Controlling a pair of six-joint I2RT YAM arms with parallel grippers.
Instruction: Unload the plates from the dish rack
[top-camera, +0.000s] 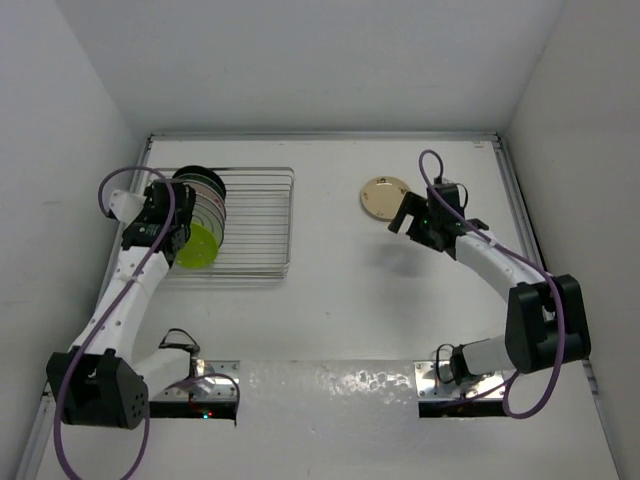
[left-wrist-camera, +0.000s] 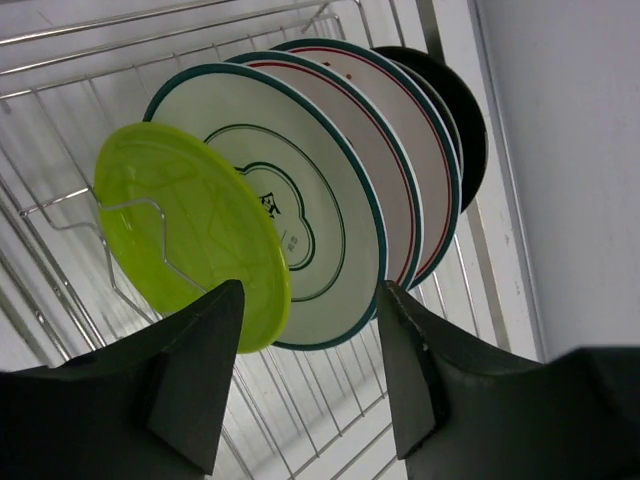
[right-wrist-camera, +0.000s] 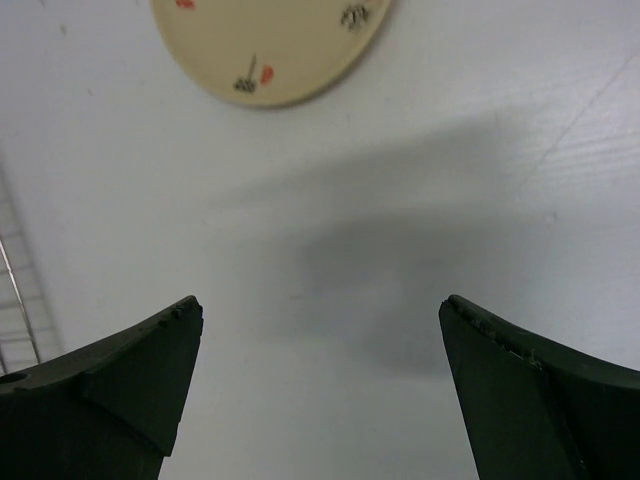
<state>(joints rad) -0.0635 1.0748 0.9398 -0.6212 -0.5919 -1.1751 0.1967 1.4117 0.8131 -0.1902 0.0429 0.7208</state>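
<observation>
Left fingers (left-wrist-camera: 195, 385): about half open and holding nothing. The gap between them faced the lower rims of the front plates.
Right fingers (right-wrist-camera: 115, 385): wide apart and empty, above the surface (right-wrist-camera: 400, 220).
Lime green plate (left-wrist-camera: 180, 230): stood on edge at the front of the row in the dish rack (top-camera: 262, 225), just ahead of the left fingers. Its lower rim lay right beside one fingertip, and we could not tell whether they touched.
Teal-rimmed white plate (left-wrist-camera: 310, 200): stood close behind the green one, with more plates beyond it and the black plate (left-wrist-camera: 468, 130) farthest from the fingers.
Cream plate (right-wrist-camera: 270, 50): lay flat on the surface beyond the right fingertips, apart from them.
Handling: we judged the plates stiff, light and smooth — likely to slip in a loose pinch, and the white ones liable to chip if knocked.
Hold: we judged the rim best, one finger on each face, though the gap behind the green plate looked narrow.
</observation>
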